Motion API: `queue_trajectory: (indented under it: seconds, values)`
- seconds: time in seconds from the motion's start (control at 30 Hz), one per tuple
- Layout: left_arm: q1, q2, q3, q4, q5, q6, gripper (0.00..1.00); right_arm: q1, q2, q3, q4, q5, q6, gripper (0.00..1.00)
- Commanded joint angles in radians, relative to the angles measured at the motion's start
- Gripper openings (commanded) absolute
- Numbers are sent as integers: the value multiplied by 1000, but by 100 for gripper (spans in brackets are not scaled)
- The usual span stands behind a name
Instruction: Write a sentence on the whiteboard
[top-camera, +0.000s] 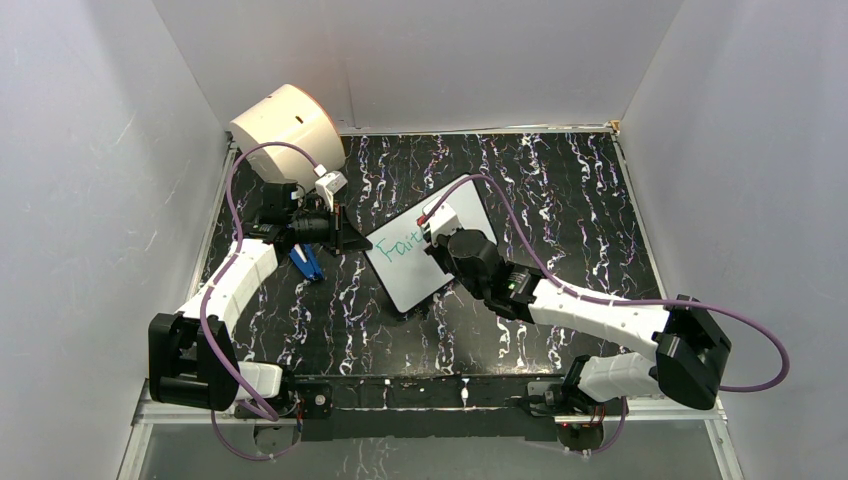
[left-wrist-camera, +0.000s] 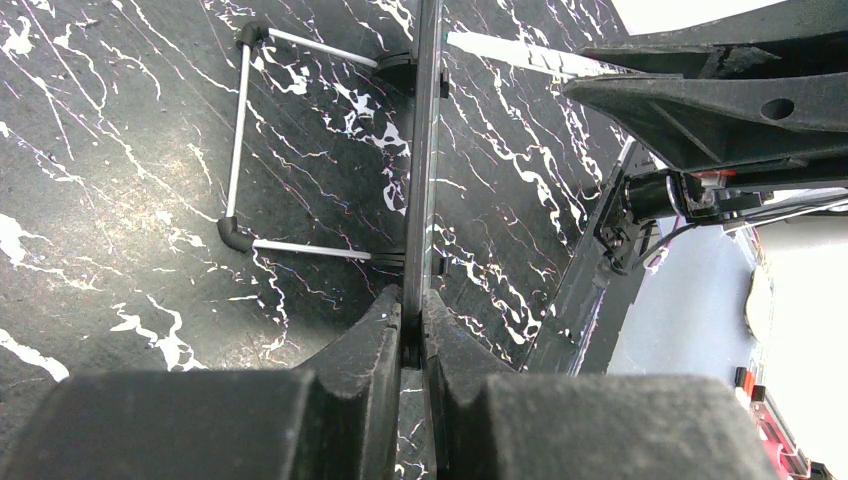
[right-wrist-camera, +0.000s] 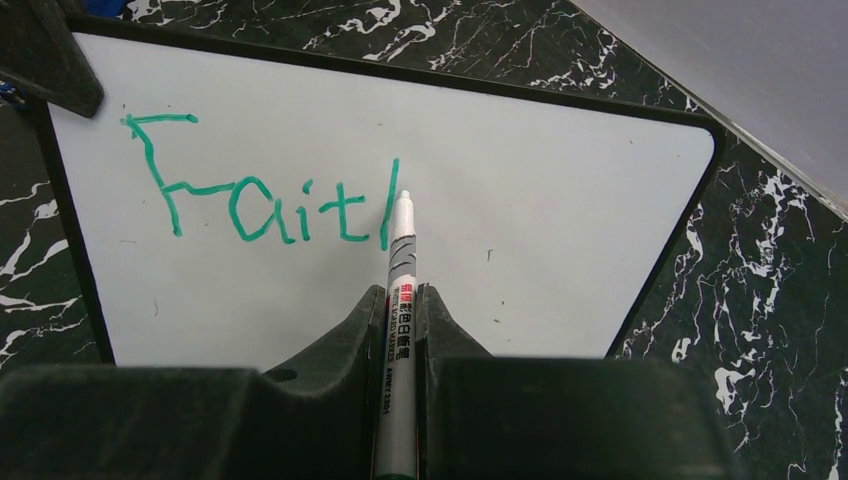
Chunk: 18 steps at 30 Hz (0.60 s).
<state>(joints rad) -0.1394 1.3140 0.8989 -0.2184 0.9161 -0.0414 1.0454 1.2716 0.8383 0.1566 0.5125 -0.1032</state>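
The whiteboard (top-camera: 415, 270) stands tilted mid-table, a glossy white board in a thin black frame. My left gripper (top-camera: 352, 240) is shut on its left edge; in the left wrist view the board (left-wrist-camera: 424, 150) runs edge-on between the closed fingers of that gripper (left-wrist-camera: 413, 325), with its wire feet (left-wrist-camera: 238, 150) to the left. My right gripper (right-wrist-camera: 402, 300) is shut on a white marker (right-wrist-camera: 400, 260), its tip against the whiteboard (right-wrist-camera: 560, 230). The sentence (right-wrist-camera: 265, 205) reads "Fait" in green plus one slanted stroke beside the tip. From above, the right gripper (top-camera: 434, 238) hovers over the sentence (top-camera: 398, 248).
A cream cylindrical drum (top-camera: 285, 125) lies at the back left corner. A small blue object (top-camera: 307, 262) rests on the black marbled table (top-camera: 560, 200) under the left wrist. White walls enclose the table on three sides.
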Motion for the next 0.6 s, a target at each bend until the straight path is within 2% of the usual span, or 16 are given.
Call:
queue_trajectory:
  seconds: [0.0, 0.57]
  values:
    - [6, 28, 0, -68, -124, 37, 0, -12, 6, 49, 67, 30, -12, 0]
    - [6, 27, 0, -68, -128, 37, 0, -24, -32, 25, 13, -10, 28, 0]
